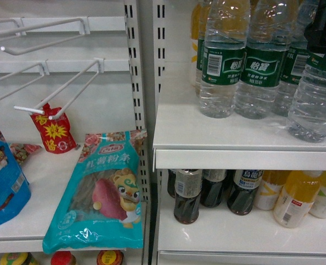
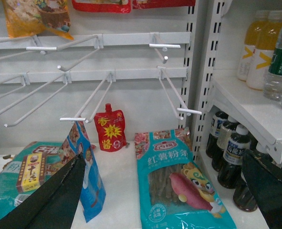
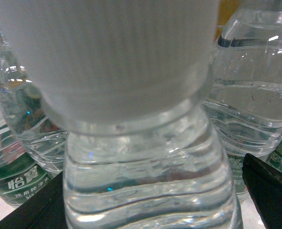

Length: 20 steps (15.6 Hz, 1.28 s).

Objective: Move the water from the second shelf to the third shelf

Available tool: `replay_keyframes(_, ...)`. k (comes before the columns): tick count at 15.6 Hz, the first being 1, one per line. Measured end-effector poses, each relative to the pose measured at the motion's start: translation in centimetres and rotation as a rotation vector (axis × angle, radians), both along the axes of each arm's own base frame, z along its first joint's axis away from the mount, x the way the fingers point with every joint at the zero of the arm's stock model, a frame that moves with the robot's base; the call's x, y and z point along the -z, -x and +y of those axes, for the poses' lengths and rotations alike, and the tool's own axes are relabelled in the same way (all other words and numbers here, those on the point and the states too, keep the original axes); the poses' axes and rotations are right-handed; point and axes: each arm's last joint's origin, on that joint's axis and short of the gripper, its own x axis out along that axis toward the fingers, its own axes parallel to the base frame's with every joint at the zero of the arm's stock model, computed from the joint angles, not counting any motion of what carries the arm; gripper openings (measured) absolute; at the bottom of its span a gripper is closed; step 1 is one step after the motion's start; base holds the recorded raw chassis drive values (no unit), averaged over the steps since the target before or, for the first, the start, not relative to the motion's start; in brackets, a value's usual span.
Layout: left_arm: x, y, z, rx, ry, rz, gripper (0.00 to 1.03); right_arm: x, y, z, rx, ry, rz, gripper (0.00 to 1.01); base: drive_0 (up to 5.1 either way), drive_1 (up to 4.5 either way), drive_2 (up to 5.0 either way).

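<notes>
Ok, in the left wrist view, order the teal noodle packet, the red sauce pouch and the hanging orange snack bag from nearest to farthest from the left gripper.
1. Teal noodle packet: lying on the shelf just ahead of the left gripper.
2. Red sauce pouch: behind it, at the back wall.
3. Orange snack bag: hanging high up, top left.

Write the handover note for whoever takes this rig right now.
Left gripper: open, empty, facing the snack bay.
Right gripper: around the front right water bottle just below its cap; I cannot tell whether it is clamped.
The bottle stands on its shelf with the other waters.
Done: the reach.
Left: confirm the grip, lift, place on the third shelf.
</notes>
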Motion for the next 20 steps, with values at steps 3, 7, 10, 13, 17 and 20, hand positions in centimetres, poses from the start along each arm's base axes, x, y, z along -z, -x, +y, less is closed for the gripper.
replay_keyframes(3,0.0,0.0,0.0,0.000,0.000,0.000,0.98,0.1,0.2,0.0,-0.002,0.005,0.003,0.98,0.0,0.00,0.0)
replay_keyframes(7,0.0,0.0,0.0,0.000,0.000,0.000,0.98,-1.0,1.9,0.0,-0.004,0.034,-0.016,0.98,0.0,0.00,0.0)
replay_keyframes(10,0.0,0.0,0.0,0.000,0.000,0.000,0.98,-0.8,3.8,0.3,-0.025,0.080,-0.017,0.98,0.0,0.00,0.0)
replay_keyframes(13,0.0,0.0,0.0,0.000,0.000,0.000,0.98,-1.4,5.9,0.2,-0.037,0.108,-0.033,0.98,0.0,0.00,0.0)
replay_keyframes(17,0.0,0.0,0.0,0.000,0.000,0.000,0.98,-1.8,10.1,-0.4,-0.060,0.116,-0.028,0.98,0.0,0.00,0.0)
replay_keyframes(20,0.0,0.0,0.0,0.000,0.000,0.000,0.98,-2.6,14.8,-1.3,-0.095,0.090,-0.058,0.98,0.0,0.00,0.0)
